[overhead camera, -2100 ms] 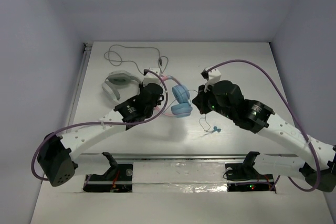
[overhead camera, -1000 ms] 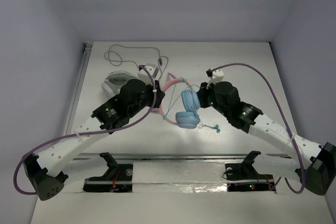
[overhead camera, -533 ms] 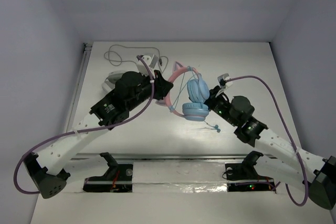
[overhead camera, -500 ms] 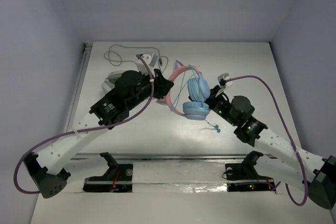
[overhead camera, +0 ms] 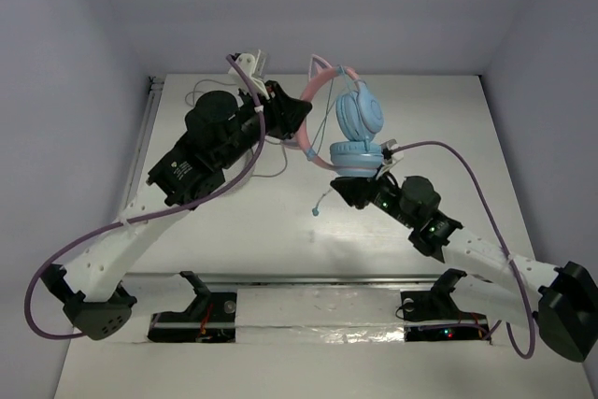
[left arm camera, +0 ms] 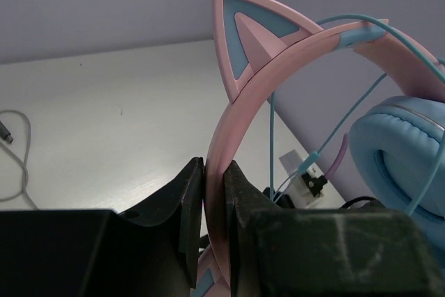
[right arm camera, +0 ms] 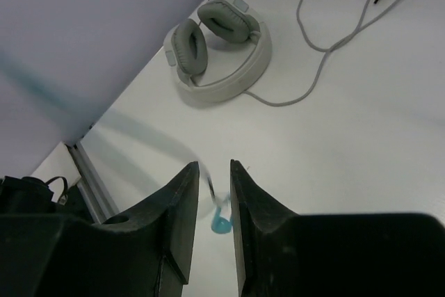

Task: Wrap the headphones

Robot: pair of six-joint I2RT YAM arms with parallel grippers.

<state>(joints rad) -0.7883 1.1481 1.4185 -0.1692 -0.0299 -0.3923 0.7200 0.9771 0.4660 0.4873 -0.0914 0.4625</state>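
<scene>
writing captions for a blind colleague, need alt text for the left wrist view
The left gripper is shut on the pink headband of the headphones, with a white table behind. A pink-and-blue cat ear rises above the grip, with a light-blue earcup and thin blue cable at right.

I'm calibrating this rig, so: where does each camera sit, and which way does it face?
Top external: above and behind the arms, looking down at the table; left arm, right arm and the headphones held aloft show.
Left wrist: on the left arm, looking along the left fingers, shut on the pink headband.
Right wrist: on the right arm, looking down between the parted right fingers at grey-white headphones on the table.
Shared: top and left wrist both show the clamped headband.
</scene>
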